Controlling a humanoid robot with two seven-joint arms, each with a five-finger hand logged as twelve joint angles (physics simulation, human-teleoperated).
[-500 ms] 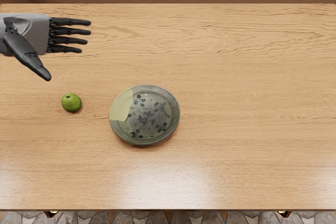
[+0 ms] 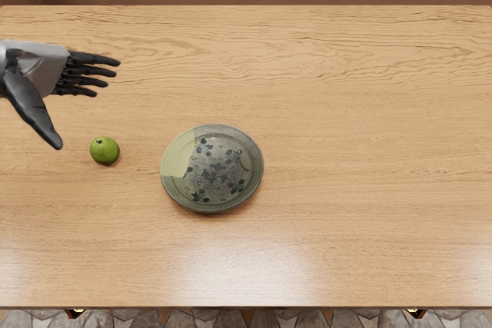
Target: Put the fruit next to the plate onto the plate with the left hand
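We are at the reach step, with nothing grasped yet; our left hand (image 2: 46, 74) hangs at the upper left of the frame, fingers apart and stretched out, thumb angled down, holding nothing; the green fruit (image 2: 104, 150) rests on the wooden table (image 2: 346, 97) left of centre, below and to the right of the hand and clear of it; it lies near the speckled plate (image 2: 171, 160) at the middle, not touching; next, we judge, the hand must lower over the fruit and close round it, then carry it rightward.
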